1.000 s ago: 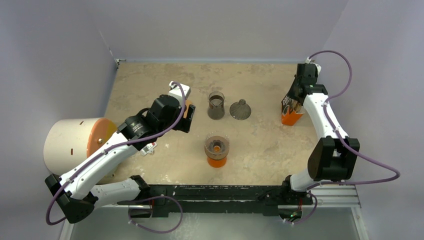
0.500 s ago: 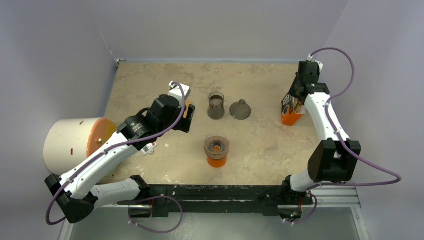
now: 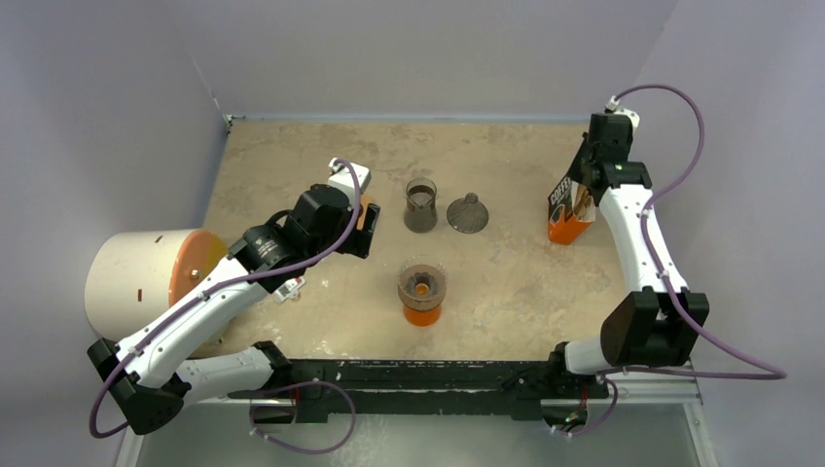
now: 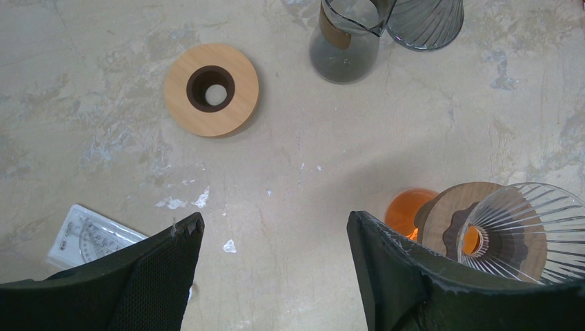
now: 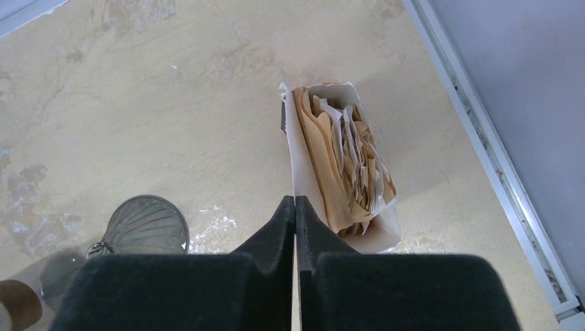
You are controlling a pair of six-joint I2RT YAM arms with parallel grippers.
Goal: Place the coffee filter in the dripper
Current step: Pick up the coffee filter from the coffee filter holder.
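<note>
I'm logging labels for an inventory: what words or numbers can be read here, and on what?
"COFFE": on the black-and-orange packet; the word's end and any smaller print are not readable.
White card with a printed scale: marks too small to read.
No other text is legible.

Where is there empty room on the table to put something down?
The far strip of table behind the smoky glass cup is bare. So is the patch between the dripper and the packet. It is crowded in the middle, where the left gripper, cup and grey cone sit close.
</note>
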